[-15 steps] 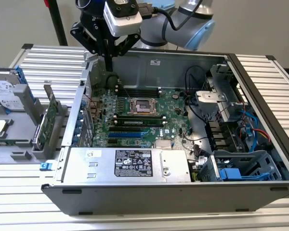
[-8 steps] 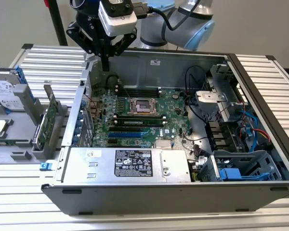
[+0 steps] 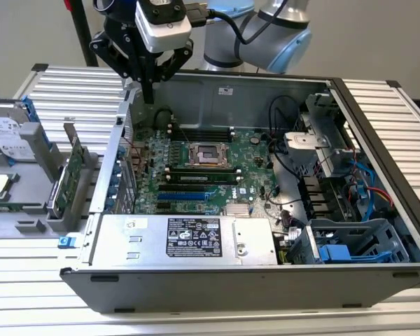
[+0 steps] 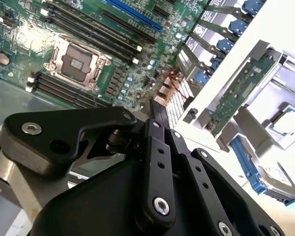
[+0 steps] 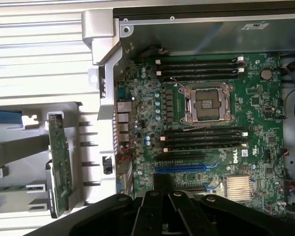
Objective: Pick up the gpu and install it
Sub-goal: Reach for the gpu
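Exterior view: black claw [image 3: 148, 96] poised over the rear corner of the open grey metal computer case [image 3: 217, 294], fingers pressed together, holding nothing.
The flat green gpu card [image 3: 73, 175] stands on edge in a grey slotted holder [image 3: 35, 203] on the ribbed metal table [image 3: 77, 87], just outside the case on the exterior view's left, well apart from the claw. In both wrist views the gpu card [image 4: 238, 91] [image 5: 59, 162] sits beside the case wall, and the large green motherboard [image 5: 255, 113] lies inside the case beneath the claw.

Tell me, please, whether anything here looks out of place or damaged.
Nothing stands out. The gpu stands on edge beside the open case, at the exterior view's left, and the shut, empty gripper hangs above a case corner.
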